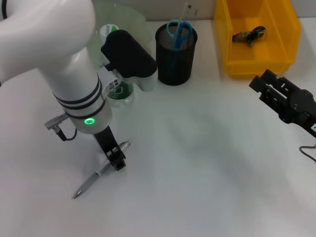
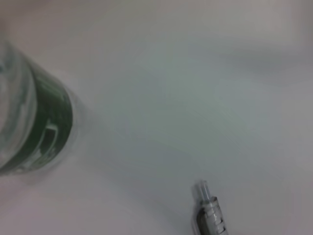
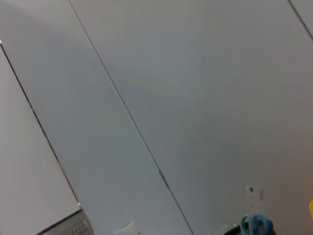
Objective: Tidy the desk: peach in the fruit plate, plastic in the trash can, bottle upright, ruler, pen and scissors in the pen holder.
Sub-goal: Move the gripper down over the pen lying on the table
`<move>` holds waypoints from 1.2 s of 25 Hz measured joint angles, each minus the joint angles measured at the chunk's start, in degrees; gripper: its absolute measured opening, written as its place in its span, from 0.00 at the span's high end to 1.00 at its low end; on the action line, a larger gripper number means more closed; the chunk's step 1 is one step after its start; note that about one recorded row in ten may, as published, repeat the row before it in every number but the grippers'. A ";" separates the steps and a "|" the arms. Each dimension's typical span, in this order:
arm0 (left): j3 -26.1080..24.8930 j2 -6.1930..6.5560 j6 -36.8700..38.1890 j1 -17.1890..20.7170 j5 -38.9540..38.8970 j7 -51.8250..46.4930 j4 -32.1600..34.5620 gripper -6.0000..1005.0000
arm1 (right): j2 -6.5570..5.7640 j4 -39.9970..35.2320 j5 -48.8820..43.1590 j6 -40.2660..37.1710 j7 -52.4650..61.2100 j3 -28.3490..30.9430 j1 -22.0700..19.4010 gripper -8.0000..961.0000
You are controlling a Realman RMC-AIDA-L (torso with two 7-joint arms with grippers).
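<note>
Pen (image 1: 101,170) flat, diagonal, under left gripper (image 1: 117,159) fingers

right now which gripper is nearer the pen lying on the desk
Left. The left gripper is down right at the pen, its fingers around the barrel. The right gripper hangs far across the desk, near the yellow bin.

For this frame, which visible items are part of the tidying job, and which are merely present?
Task items:
pen, under the left claw
pen holder with blue scissors and ruler
bottle
yellow bin holding crumpled plastic

Merely present:
right claw, idle at the right
</note>
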 joint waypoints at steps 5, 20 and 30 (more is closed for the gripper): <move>1.77 0.00 -0.11 -0.34 0.02 -0.26 0.00 0.53 | 0.00 0.00 0.00 0.00 0.02 0.06 0.00 0.41; 2.22 0.00 -0.32 -1.08 0.09 -0.84 0.07 0.62 | 0.00 -0.03 0.00 -0.04 0.08 0.06 0.00 0.41; 2.33 0.00 -0.41 -1.25 0.06 -1.04 -0.76 0.67 | 0.00 0.01 0.00 -0.04 0.08 0.06 0.00 0.41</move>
